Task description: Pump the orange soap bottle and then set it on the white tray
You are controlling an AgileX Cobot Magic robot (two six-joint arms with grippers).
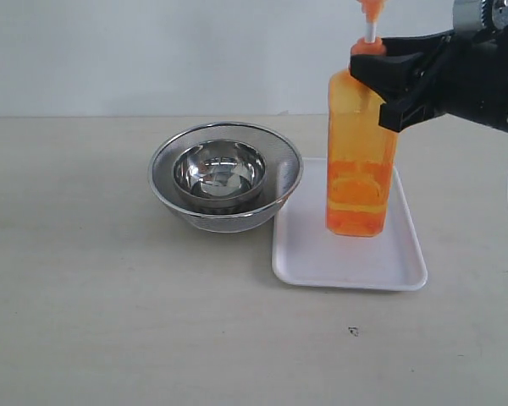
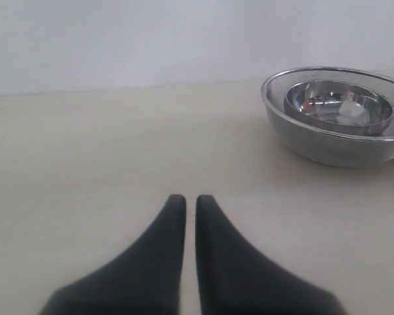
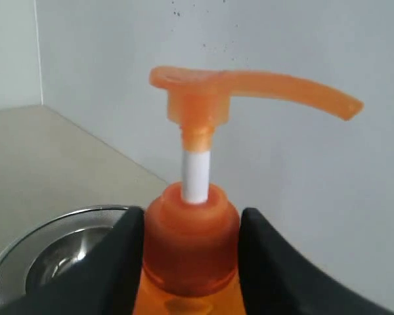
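The orange soap bottle (image 1: 360, 161) is held upright with its base above the white tray (image 1: 347, 262). My right gripper (image 1: 368, 93) comes in from the right and is shut on the bottle's collar. In the right wrist view the gripper (image 3: 192, 226) has a black finger on each side of the orange collar (image 3: 192, 243). The white stem (image 3: 196, 174) is extended and the pump head (image 3: 197, 98) is up. My left gripper (image 2: 185, 198) is shut with nothing between its fingers, low over the bare table; it is out of the exterior view.
A round steel mesh strainer (image 1: 279, 182) holding a steel bowl (image 1: 218, 173) sits just left of the tray, almost touching it. From the left wrist view the strainer (image 2: 315, 141) lies off to one side. A white wall stands behind the table.
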